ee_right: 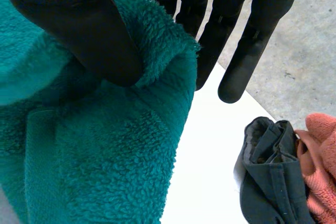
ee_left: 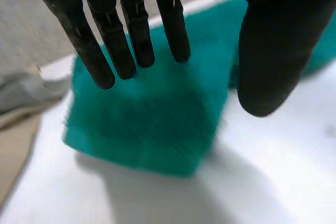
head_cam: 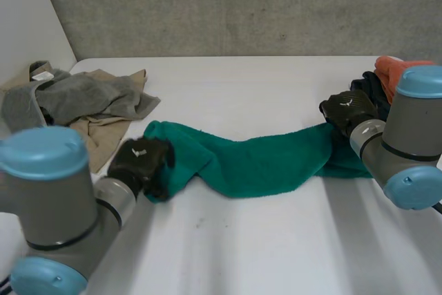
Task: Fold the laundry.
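Landmark: green towel, stretched across mid-table.

- Near side of towel: bare white table, wide open between left arm and right arm.
- Far side: clear strip up to the wall.
- Off the towel's left end: heap of grey and beige cloths just beside it, blocking that corner.
- Off the right end: dark garment and orange cloth nearby, with a narrow bare gap between them and the towel.
- Left hand over the left end, fingers straight.
- Right hand pinches the right end.
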Controlling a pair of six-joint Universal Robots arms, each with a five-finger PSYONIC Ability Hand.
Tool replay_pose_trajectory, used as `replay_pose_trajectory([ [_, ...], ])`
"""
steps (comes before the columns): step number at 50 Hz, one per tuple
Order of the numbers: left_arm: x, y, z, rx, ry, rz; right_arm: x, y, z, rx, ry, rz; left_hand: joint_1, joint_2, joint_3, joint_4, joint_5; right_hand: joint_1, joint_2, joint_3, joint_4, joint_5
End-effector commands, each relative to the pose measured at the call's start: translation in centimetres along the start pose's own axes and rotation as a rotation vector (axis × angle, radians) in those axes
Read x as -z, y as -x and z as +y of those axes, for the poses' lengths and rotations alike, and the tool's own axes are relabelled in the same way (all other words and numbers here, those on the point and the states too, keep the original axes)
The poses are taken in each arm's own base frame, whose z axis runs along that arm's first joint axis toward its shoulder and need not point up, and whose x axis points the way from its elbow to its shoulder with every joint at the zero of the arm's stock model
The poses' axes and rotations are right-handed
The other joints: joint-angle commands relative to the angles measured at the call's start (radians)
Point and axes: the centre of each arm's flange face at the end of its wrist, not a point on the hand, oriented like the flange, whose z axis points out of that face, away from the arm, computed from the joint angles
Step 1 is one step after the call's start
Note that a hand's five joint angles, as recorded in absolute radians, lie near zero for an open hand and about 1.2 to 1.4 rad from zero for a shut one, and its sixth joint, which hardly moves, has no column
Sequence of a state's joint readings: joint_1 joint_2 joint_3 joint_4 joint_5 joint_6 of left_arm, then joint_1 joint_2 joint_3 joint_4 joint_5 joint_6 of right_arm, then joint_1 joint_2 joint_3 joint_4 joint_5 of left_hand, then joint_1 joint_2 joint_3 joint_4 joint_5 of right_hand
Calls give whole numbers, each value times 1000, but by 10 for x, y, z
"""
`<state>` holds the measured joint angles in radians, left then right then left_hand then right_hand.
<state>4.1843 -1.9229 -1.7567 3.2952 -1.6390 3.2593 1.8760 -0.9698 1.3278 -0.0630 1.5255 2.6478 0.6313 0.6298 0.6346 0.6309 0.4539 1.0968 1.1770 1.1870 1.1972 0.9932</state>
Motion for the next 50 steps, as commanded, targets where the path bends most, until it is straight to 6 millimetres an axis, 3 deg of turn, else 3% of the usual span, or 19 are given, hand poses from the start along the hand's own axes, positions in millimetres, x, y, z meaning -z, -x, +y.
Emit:
replay_pose_trajectory([
  [1, -28, -3, 20, -4, 57, -12, 2, 3, 2, 7, 9, -9, -71, -70, -75, -71, -68, 299, 219, 209, 199, 229],
  [14, -75, 2, 12, -10, -61, -97, 3, 7, 8, 12, 24, -17, 8, 9, 4, 8, 11, 299, 219, 209, 199, 229],
  [21, -98, 3, 13, -63, -95, -115, 4, 3, 6, 9, 24, -10, 413, 414, 409, 413, 416, 299, 219, 209, 199, 229],
  [24, -104, 12, 11, -127, -89, -139, 6, 2, 4, 13, 19, -8, 764, 766, 761, 765, 767, 299, 219, 209, 199, 229],
  [28, -104, 29, 1, -172, -100, -179, 12, -4, -6, 29, 1, 0, 765, 766, 762, 765, 768, 299, 219, 209, 199, 229],
  [29, -100, 33, -8, -172, -119, -192, 16, -9, -11, 50, -5, 8, 765, 766, 762, 765, 768, 299, 219, 209, 199, 229],
  [30, -90, 41, -29, -167, -164, -211, 18, -12, -13, 61, -5, 14, 765, 766, 762, 765, 768, 299, 219, 209, 199, 229],
  [36, -46, 58, -76, -144, -257, -255, 36, -42, -27, 161, 17, 64, 765, 766, 762, 765, 768, 299, 219, 209, 199, 229],
  [40, 5, 62, -119, -129, -337, -261, 66, -62, -61, 230, -25, 110, 765, 766, 762, 765, 768, 299, 219, 209, 199, 229],
  [41, 24, 63, -134, -129, -368, -257, 84, -73, -81, 248, -67, 142, 765, 766, 762, 765, 768, 299, 219, 209, 199, 229],
  [45, 62, 64, -159, -142, -414, -227, 119, -102, -121, 269, -159, 222, 765, 766, 762, 765, 768, 299, 219, 209, 199, 229],
  [50, 78, 70, -163, -146, -375, -209, 144, -111, -132, 271, -162, 188, 765, 766, 762, 765, 768, 299, 219, 209, 199, 229],
])
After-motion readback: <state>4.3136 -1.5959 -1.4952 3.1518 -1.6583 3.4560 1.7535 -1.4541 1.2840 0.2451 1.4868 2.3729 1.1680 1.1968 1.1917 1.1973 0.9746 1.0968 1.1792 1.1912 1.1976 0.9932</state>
